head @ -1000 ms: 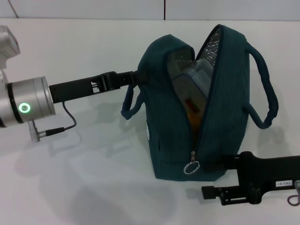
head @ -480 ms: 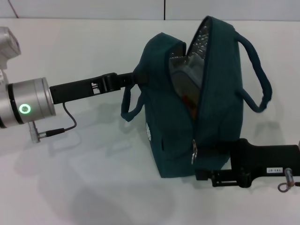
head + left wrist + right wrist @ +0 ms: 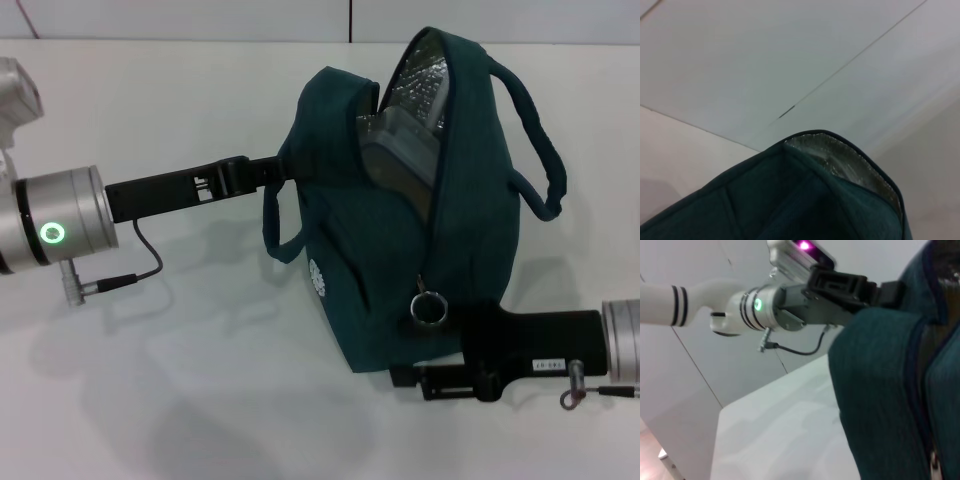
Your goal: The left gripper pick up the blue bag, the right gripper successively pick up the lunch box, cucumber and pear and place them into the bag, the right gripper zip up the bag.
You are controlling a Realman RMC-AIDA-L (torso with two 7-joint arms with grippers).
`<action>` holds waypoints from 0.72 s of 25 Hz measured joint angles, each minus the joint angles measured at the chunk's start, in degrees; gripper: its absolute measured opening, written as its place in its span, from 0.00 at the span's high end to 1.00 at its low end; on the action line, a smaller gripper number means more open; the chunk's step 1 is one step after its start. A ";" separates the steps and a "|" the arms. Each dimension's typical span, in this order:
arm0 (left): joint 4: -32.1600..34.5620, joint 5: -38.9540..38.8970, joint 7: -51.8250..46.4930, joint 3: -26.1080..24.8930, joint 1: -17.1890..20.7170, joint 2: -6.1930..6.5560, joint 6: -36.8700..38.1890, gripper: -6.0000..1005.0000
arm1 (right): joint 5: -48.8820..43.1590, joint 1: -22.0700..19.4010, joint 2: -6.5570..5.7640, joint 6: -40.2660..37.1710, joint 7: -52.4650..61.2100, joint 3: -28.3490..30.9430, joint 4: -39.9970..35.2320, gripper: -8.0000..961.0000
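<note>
The blue bag (image 3: 380, 260) stands tilted on the white table, its top gaping and showing silver lining. My left gripper (image 3: 283, 166) is shut on the bag's left rim, and the same grip shows in the right wrist view (image 3: 890, 290). In the left wrist view the rim of the blue bag (image 3: 790, 200) fills only the lower part of the picture. The clear lunch box (image 3: 400, 150) leans inside the opening. Cucumber and pear are hidden. My right gripper (image 3: 440, 345) sits low at the bag's front right, open near the ring zipper pull (image 3: 430, 307), partway up the zipper.
The white table (image 3: 150, 400) stretches around the bag, with a wall seam behind. A thin black cable (image 3: 130, 275) hangs under the left wrist. One bag handle (image 3: 535, 140) loops out to the right, another handle (image 3: 275, 225) droops on the left.
My right gripper has moved left against the bag, and the zipper ring rose. The bag tipped leftward and its opening narrowed. The left arm stayed put.
</note>
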 joint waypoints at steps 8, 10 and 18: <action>0.01 -0.01 0.31 -0.07 0.25 -0.03 -0.04 0.90 | 1.62 -0.24 0.02 0.23 -0.13 -1.15 0.01 0.31; 0.01 -0.01 0.34 -0.08 0.31 -0.04 -0.06 0.90 | 1.77 -0.46 0.03 0.24 -0.15 -0.98 0.01 0.33; 0.01 -0.02 0.47 -0.08 0.56 0.02 -0.06 0.90 | 3.93 -1.54 -0.04 0.27 -0.35 -0.53 -0.28 0.41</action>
